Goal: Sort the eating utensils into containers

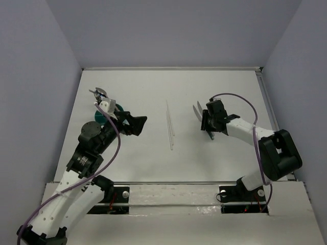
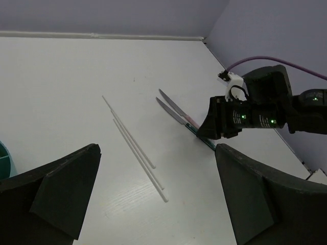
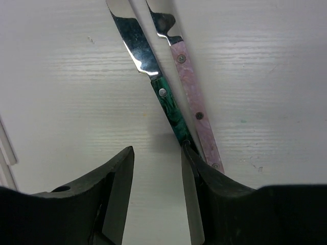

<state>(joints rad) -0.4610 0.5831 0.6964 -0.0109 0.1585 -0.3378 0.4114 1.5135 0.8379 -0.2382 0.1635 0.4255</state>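
Note:
Two knives lie side by side on the table, one green-handled (image 3: 166, 102) and one pink-handled (image 3: 191, 97); their blades (image 1: 196, 109) point away from my right gripper (image 3: 157, 150). That gripper hangs low over the handle ends, jaws apart with only bare table between them. Its right finger (image 3: 204, 173) covers the ends of both handles. The teal cup (image 1: 121, 108) stands at the left, mostly hidden by my left arm, with utensil ends (image 1: 99, 93) sticking out of it. My left gripper (image 1: 139, 125) is open wide and empty, right of the cup.
Three thin white sticks (image 1: 169, 125) lie in the middle of the table, between the grippers; they also show in the left wrist view, the sticks (image 2: 135, 148) ahead of the open fingers. The table's raised rim (image 1: 265, 97) runs close behind the right arm.

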